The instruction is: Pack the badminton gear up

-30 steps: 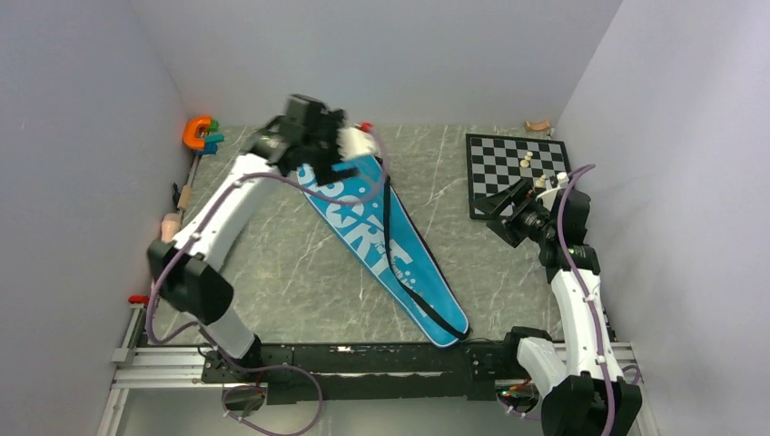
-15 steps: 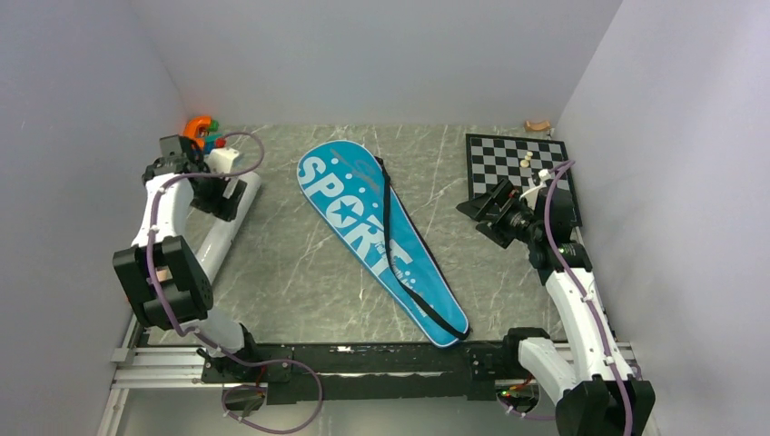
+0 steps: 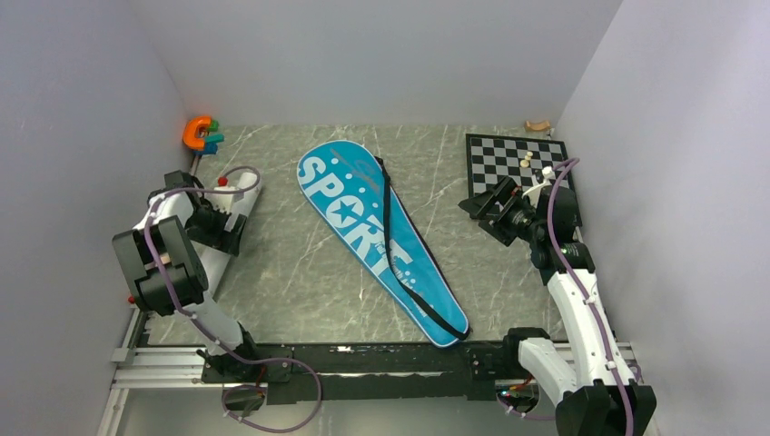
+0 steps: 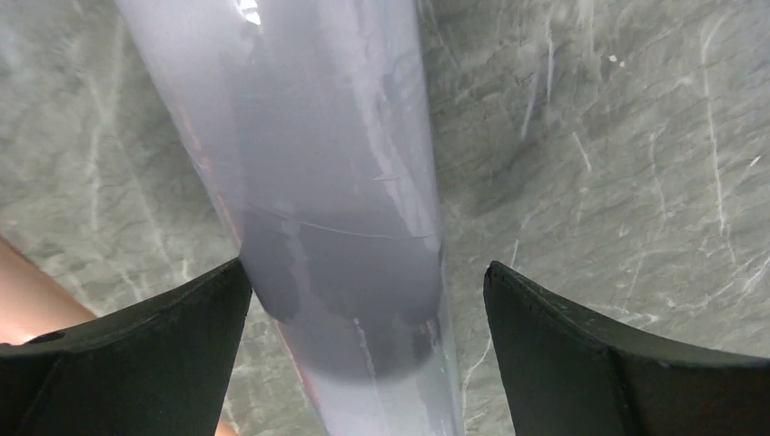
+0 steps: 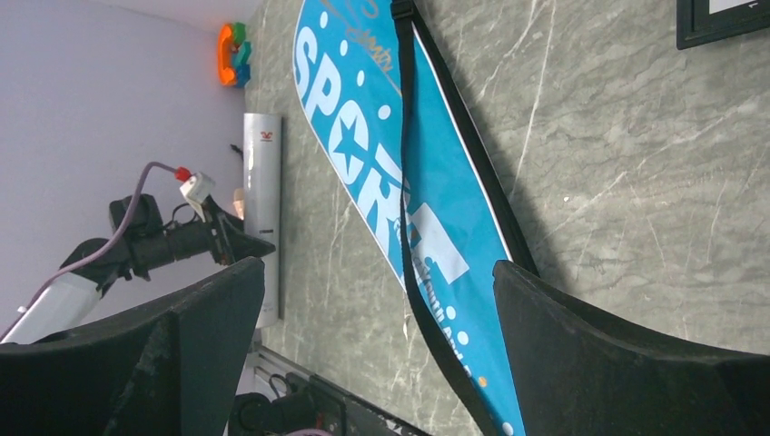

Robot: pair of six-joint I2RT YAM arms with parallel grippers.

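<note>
Swinging away from the head of the bag, our left hand [image 4: 367,264] has crossed to the worktop's left edge and drawn back toward its base. It now hangs low over the long white tube [image 4: 318,163] with its fingers spread wide either side of it, gripping nothing. We take this to mean the bag is finished with for now and the tube is next to be picked up. Well off to that hand's right, the blue "SPORT" bag [image 3: 377,236] lies flat and unmoved, its black strap [image 3: 389,227] running down it. We see no rackets or shuttlecocks. Further right, our right hand [image 5: 379,268] hovers, fingers apart and empty, having barely shifted, just short of the chessboard [image 3: 508,163]. An orange toy [image 3: 195,132] sits beyond the left hand. Grey marbled worktop [image 3: 300,272], enclosed by plain pale walls.
</note>
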